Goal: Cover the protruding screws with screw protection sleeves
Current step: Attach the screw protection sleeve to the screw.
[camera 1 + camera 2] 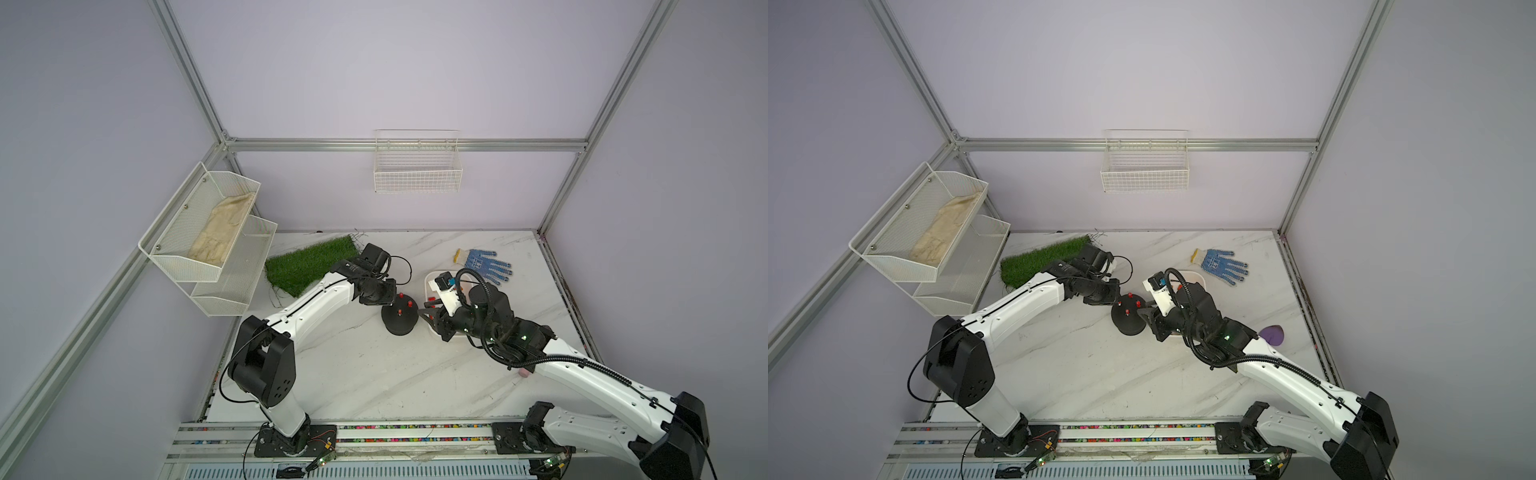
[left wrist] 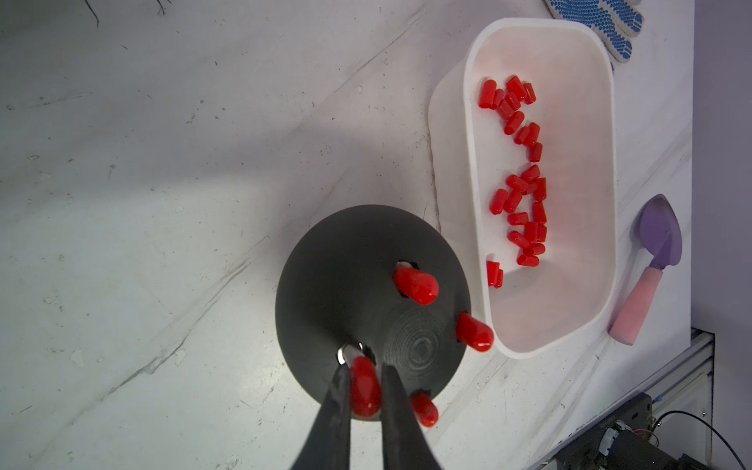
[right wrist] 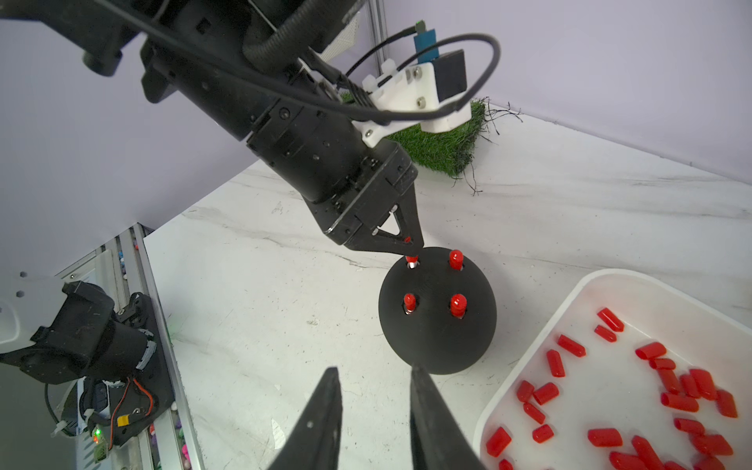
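The black dome base (image 1: 400, 322) (image 3: 437, 333) stands mid-table. Red screw protection sleeves sit on its protruding screws; three stand free (image 2: 415, 285) (image 2: 474, 331) (image 2: 425, 409). My left gripper (image 2: 364, 366) (image 3: 412, 253) reaches down onto the dome and is shut on a fourth sleeve (image 2: 365, 386), with the silvery screw (image 2: 348, 353) showing under it. My right gripper (image 3: 375, 369) is open and empty, held up high beside the dome on the tray side. Several loose sleeves (image 2: 525, 195) (image 3: 671, 390) lie in the white tray (image 2: 472, 162) (image 3: 529, 350).
A blue-dotted glove (image 1: 484, 266) lies behind the tray. A grass patch (image 1: 309, 266) sits at the back left. A purple spoon with a pink handle (image 2: 659, 244) (image 1: 1273, 334) lies right of the tray. Mesh shelves (image 1: 208, 232) and a wire basket (image 1: 417, 166) hang on the walls.
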Controlling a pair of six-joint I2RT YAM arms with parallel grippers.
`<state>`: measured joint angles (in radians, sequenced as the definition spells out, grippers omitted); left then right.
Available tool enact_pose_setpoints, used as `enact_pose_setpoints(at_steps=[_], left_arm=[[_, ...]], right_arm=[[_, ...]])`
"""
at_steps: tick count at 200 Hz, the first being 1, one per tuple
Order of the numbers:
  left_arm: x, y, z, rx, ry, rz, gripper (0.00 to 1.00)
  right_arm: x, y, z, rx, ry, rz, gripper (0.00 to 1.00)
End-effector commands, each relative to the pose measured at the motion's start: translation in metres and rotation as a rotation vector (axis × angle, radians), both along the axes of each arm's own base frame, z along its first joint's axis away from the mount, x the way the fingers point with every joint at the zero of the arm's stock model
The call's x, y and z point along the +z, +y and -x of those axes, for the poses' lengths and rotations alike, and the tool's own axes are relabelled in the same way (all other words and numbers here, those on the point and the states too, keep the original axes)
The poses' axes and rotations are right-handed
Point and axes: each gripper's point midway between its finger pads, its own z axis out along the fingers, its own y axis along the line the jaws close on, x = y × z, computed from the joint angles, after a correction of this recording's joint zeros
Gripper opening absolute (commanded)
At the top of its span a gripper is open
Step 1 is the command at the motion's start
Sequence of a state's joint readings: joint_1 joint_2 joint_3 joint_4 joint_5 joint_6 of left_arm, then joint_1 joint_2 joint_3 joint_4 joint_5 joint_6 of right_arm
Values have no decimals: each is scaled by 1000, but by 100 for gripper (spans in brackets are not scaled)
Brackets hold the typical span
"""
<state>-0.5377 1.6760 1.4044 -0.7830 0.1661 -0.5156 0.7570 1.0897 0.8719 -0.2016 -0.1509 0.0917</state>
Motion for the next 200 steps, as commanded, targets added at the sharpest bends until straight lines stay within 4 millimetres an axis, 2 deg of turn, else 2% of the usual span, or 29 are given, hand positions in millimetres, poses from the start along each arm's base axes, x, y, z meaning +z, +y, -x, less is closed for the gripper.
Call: enact_pose_setpoints(at_steps=[1,34,108,138,161,200], left_arm=[[-4,-4,3,-5,-1,-9,16],[-2,-2,4,-14,-30,-64,16],[-12,1,9,-21,-28,-126,15],[-16,1,10,-24,-19,-129,20],[-13,-1,9,-25,-23,-120,26],[3,-5,6,-30,-55,-93,26]], right_arm=[[5,-2,0,2,-24,-12,32],[5,-1,0,4,-27,-10,32],[5,-2,1,2,-27,-11,32],[5,-3,1,1,-27,-14,32],[5,-3,1,-1,-25,-14,32],[6,-4,2,-2,-26,-17,32]])
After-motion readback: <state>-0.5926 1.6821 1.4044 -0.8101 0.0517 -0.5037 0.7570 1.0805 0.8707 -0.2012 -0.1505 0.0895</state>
